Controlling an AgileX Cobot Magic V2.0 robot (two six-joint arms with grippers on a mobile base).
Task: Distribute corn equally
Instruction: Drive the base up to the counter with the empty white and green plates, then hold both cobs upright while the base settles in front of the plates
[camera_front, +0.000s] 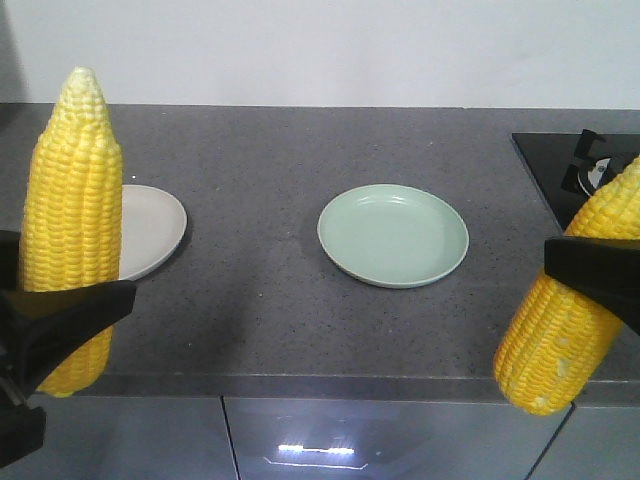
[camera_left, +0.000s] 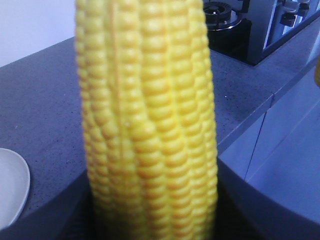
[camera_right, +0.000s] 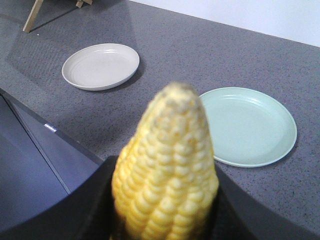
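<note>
Left hand (camera_front: 68, 308) pinches one corn cob (camera_front: 72, 180), right hand (camera_front: 592, 268) another; grey speckled counter (camera_front: 280, 330); white wall (camera_front: 350, 50) behind.

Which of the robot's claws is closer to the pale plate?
Left. The left gripper, holding an upright corn cob, is close to the pale plate; the right gripper, holding a second cob, is far off, beyond the green plate.

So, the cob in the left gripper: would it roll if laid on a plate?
Likely, since the left cob is round and tapered; the raised rim of the beige plate should catch it. It seems stiff, standing upright from the left gripper without sagging.
</note>
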